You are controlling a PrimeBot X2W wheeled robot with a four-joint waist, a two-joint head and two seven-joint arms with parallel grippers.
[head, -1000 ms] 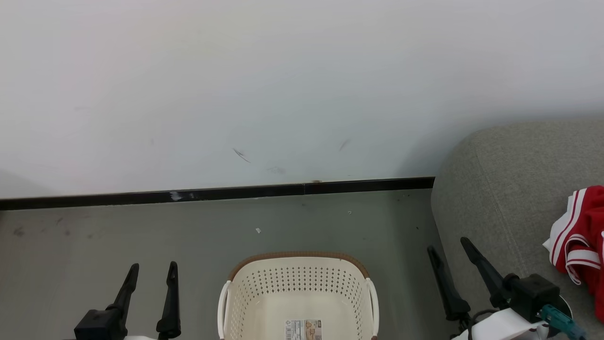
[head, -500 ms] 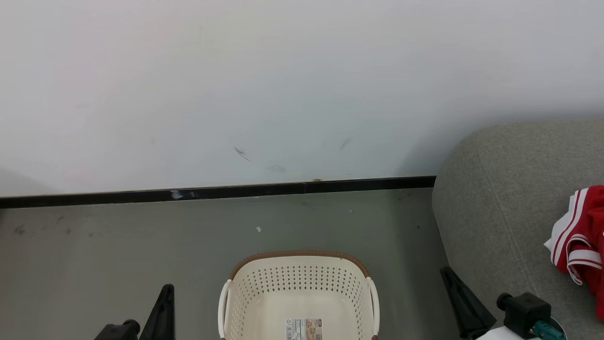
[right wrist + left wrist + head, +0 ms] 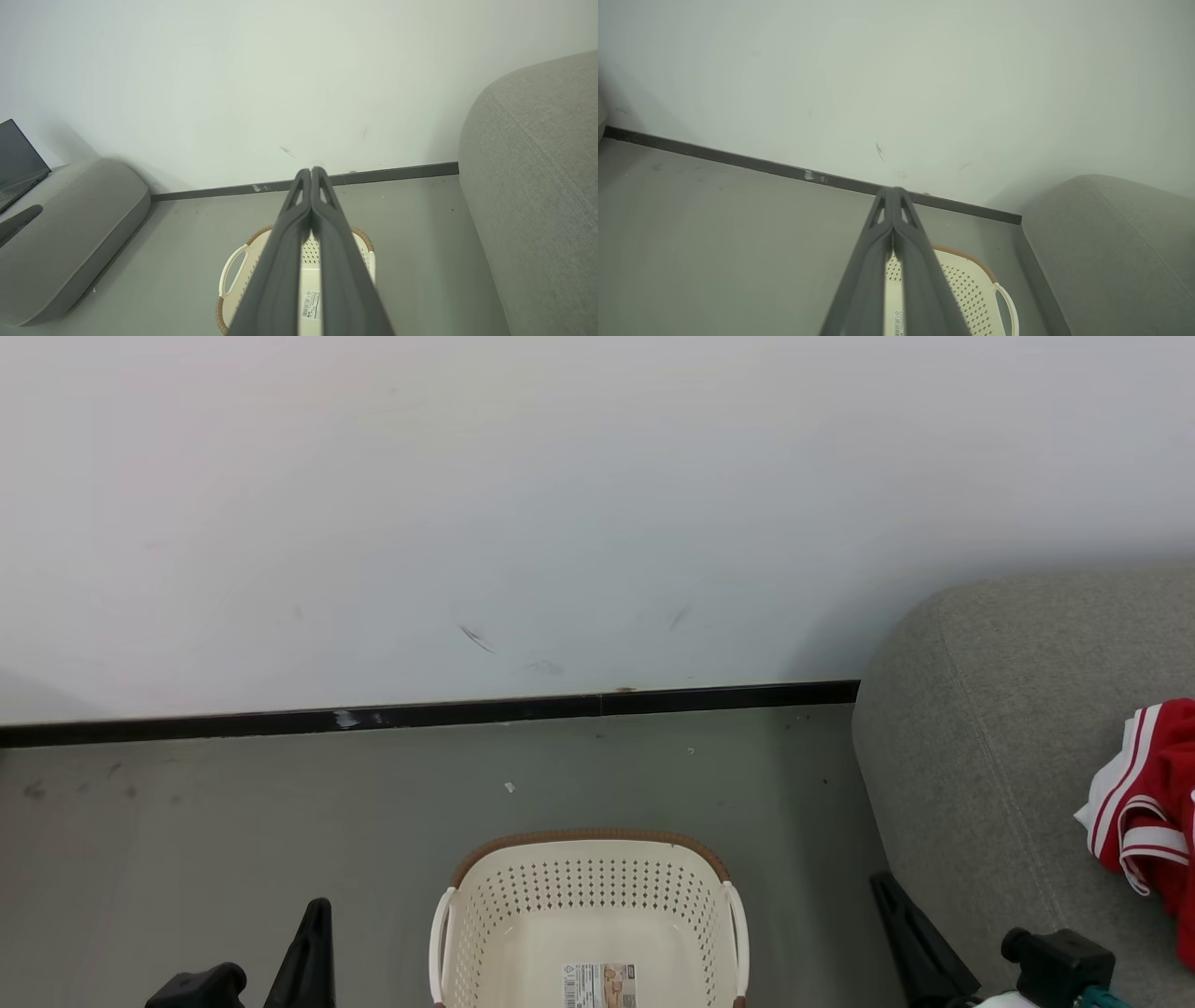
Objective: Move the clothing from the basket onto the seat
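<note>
The cream basket (image 3: 588,896) sits on the floor at the bottom middle, with just a label sticker (image 3: 599,987) on its bare bottom. Red clothing (image 3: 1144,803) with white stripes lies on the grey seat (image 3: 990,728) at the right edge. My left gripper (image 3: 313,919) shows at the lower left, left of the basket, fingers pressed together and holding nothing. My right gripper (image 3: 887,896) shows at the lower right, between basket and seat, also shut and holding nothing. In the wrist views, the left gripper (image 3: 892,190) and right gripper (image 3: 310,170) are each closed, above the basket (image 3: 966,280) (image 3: 243,261).
A white wall (image 3: 560,504) with a black skirting strip (image 3: 420,717) stands behind the basket. Grey floor (image 3: 187,840) spreads to the left. The right wrist view shows another grey cushion (image 3: 65,233) at the left and a laptop (image 3: 18,158) beyond it.
Both grippers have shut from open and dropped lower in the head view. The basket and the red clothing have stayed where they were.
</note>
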